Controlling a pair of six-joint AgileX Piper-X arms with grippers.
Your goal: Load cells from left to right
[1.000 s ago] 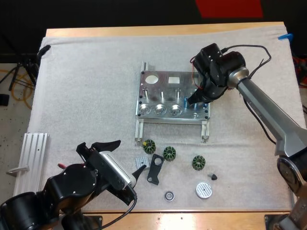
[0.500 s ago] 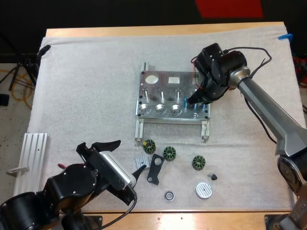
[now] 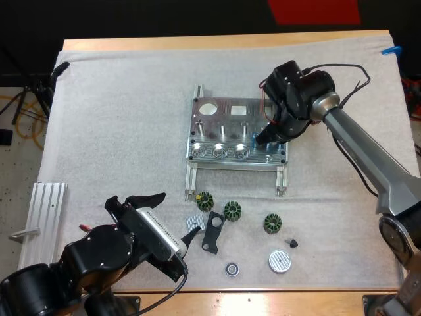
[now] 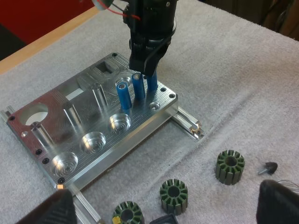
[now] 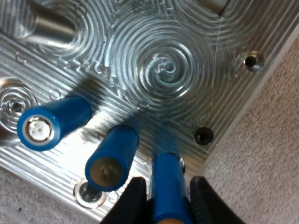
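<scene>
wooden table (image 3: 217,41) | white mat (image 3: 118,118) spread over it — wood bare along the far edge | on mat: metal fixture (image 3: 223,108) mid-table; nearer — three dark green rings (image 3: 231,210), black bracket (image 3: 212,232), silver disc (image 3: 279,261), black knob (image 3: 293,243)

Probably a robotics workshop, machined metal fixture (image 3: 227,118), white mat (image 3: 118,105), wooden table (image 3: 223,41), small dark parts (image 3: 231,210)

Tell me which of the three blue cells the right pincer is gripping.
The end cell nearest the fixture's corner: the right pincer presses it from both sides. The middle cell and the far cell stand ungripped.
</scene>
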